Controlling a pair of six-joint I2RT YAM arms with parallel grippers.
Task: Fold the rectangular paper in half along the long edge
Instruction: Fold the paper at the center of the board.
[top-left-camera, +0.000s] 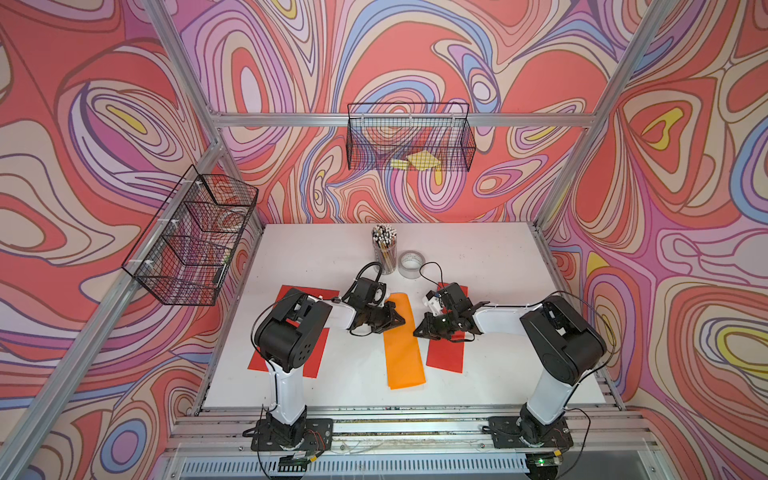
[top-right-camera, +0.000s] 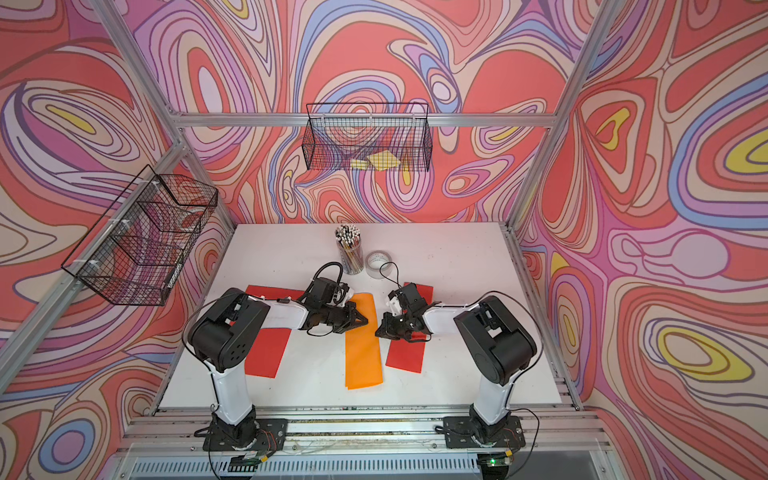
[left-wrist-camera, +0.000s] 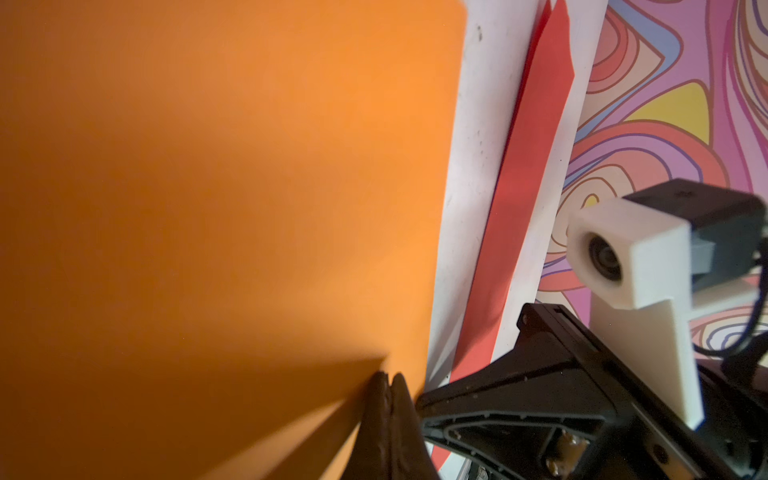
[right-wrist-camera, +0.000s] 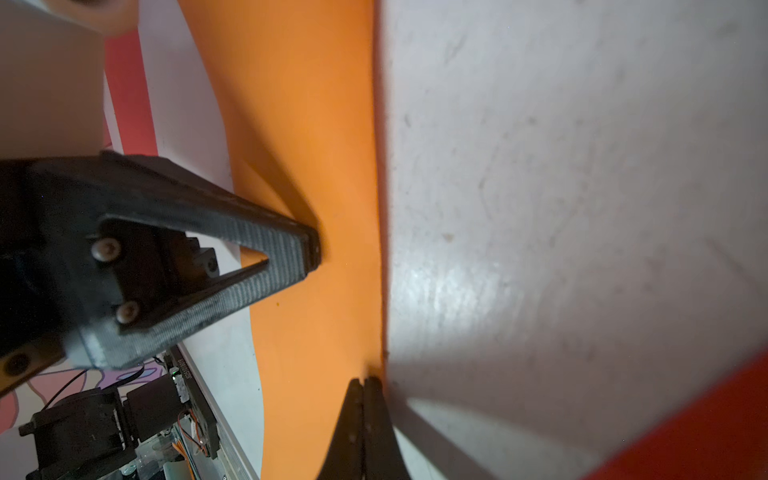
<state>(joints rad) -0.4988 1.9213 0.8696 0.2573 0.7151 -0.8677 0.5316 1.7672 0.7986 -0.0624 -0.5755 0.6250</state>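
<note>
On our white flat counter (top-left-camera: 498, 266) we see a long orange paper strip (top-left-camera: 403, 349) between a left red paper sheet (top-left-camera: 316, 351) and a right red paper sheet (top-left-camera: 446, 353), with a clear pencil-filled cup (top-left-camera: 384, 255) and a grey tape roll (top-left-camera: 411, 264) behind.

White arm links (top-left-camera: 286, 386), black joints (top-left-camera: 282, 336), looping black cables (top-left-camera: 365, 267)

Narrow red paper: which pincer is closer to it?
Right. The right pincer sits beside the narrow red paper, at the edge of the orange paper; the left pincer is farther off, on the orange paper.

Orange paper (top-left-camera: 403, 345): long narrow strip, lying flat, centre of table (top-left-camera: 498, 257), long axis near-to-far
</note>
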